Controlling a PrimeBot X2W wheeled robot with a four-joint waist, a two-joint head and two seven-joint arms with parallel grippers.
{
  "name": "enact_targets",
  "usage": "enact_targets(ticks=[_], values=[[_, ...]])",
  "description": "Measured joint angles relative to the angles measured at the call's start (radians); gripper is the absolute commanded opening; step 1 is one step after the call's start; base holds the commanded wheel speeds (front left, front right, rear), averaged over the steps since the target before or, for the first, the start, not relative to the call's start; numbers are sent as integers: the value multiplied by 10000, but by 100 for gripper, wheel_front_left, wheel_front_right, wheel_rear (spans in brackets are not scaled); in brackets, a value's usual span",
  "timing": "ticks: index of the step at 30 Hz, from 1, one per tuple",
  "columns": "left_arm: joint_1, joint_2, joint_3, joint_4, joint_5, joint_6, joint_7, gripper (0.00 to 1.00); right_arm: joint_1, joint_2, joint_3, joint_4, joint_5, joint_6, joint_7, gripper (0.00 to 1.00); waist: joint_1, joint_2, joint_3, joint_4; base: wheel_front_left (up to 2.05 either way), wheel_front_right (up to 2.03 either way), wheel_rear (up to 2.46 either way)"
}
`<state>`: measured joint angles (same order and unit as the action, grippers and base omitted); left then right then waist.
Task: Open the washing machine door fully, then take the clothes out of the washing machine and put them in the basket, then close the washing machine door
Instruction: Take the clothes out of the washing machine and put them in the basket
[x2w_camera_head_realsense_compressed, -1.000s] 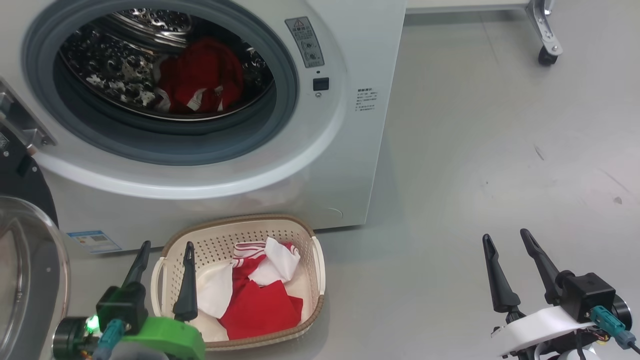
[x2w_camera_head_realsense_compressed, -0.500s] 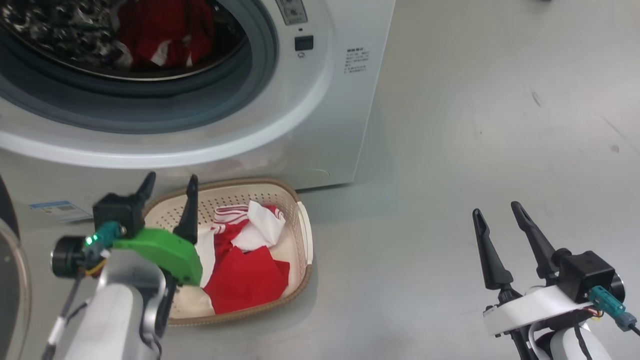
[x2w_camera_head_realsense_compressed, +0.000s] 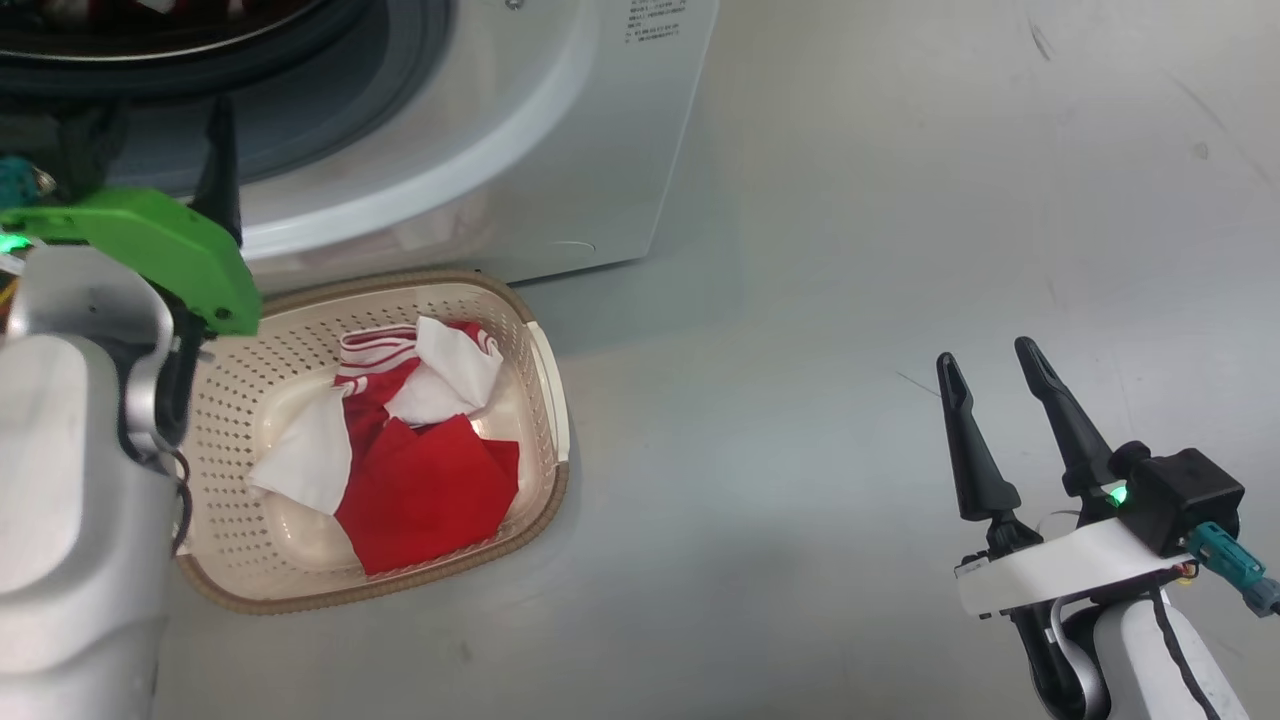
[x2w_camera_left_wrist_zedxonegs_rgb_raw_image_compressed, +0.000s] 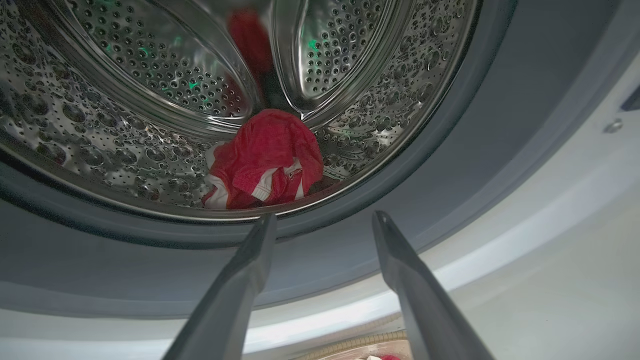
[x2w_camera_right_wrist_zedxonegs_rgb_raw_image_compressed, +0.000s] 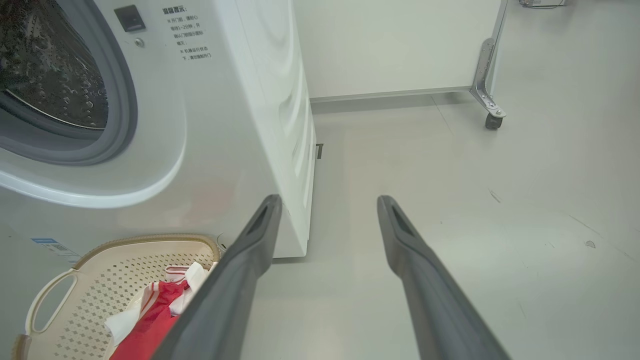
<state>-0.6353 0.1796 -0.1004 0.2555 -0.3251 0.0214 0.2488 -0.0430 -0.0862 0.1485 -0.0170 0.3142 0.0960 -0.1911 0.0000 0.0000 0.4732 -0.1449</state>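
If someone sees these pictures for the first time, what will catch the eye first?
A bright red garment lies low in the shiny steel drum, beyond the open left gripper. Next comes the cream basket on the floor before the washing machine, holding red-and-white clothes.

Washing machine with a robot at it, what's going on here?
A two-armed robot is emptying the washing machine into the basket. Some red-and-white clothes already lie in it; one red bundle is left in the drum. The left jaws stand open, aimed at the drum, holding nothing. The right jaws hang open over the floor.
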Motion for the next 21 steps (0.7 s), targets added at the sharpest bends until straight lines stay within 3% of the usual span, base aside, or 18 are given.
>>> enact_targets(ticks=[11,21], values=[[-2537,1183,301,349,535,44,1135,100,-876,125,247,71,320,90,-265,100,1,0,1528,-683,0,0,0],[-3769,1948,339,792,907,6,1737,100,-1407,226,408,437,556,169,-418,100,1,0,2611,-1305,0,0,0]])
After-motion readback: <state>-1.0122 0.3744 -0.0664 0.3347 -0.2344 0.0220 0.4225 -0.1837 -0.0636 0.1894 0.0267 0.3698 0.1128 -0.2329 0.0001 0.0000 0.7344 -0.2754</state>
